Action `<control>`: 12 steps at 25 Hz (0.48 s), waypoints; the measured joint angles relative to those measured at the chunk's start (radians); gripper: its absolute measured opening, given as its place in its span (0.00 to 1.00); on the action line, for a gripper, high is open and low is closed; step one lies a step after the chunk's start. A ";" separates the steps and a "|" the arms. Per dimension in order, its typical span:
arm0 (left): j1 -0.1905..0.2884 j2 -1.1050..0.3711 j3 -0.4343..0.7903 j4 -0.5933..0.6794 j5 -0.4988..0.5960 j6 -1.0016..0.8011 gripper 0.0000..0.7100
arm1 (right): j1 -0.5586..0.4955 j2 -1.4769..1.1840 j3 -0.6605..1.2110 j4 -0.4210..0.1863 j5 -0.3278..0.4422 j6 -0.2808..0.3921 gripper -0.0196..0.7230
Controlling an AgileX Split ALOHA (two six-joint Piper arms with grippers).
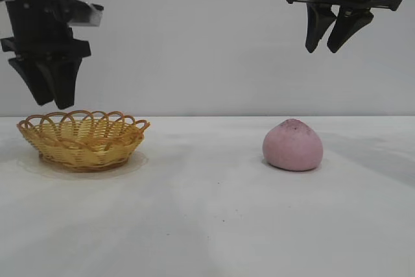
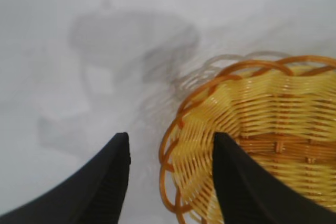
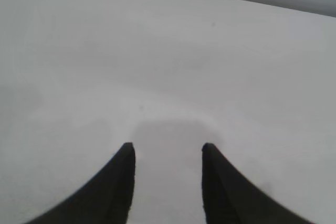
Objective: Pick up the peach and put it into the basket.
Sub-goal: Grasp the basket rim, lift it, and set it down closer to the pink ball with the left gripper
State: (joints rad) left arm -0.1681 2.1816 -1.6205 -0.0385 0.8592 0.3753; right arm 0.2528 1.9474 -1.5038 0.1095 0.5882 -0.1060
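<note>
nothing is picked up yet: the peach (image 1: 292, 145) sits on the tabletop (image 1: 207, 225), well right of the basket (image 1: 83, 139). my right pincer (image 1: 330, 50) hangs above bare table, right of the peach, part open, empty. my left pincer (image 1: 51, 103), apart and empty, hovers over the basket's rim. my right pincer has to move over the peach before it drops.

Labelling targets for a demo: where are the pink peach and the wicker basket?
Dusty-pink rounded peach (image 1: 292, 146), exterior view, middle of its front.
Yellow-orange wicker basket (image 1: 83, 144), exterior view, front wall.
</note>
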 joint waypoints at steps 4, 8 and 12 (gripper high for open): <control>0.011 0.005 -0.002 -0.079 0.013 -0.026 0.10 | 0.000 0.000 0.000 0.004 0.002 -0.007 0.42; 0.024 -0.021 0.007 -0.160 0.038 -0.129 0.05 | 0.000 0.000 0.000 0.009 0.004 -0.007 0.42; 0.024 -0.094 0.123 -0.332 -0.022 -0.162 0.00 | 0.000 0.000 0.000 0.016 0.010 -0.011 0.42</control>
State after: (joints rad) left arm -0.1444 2.0877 -1.4973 -0.3700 0.8369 0.2137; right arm 0.2528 1.9474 -1.5038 0.1252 0.5981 -0.1169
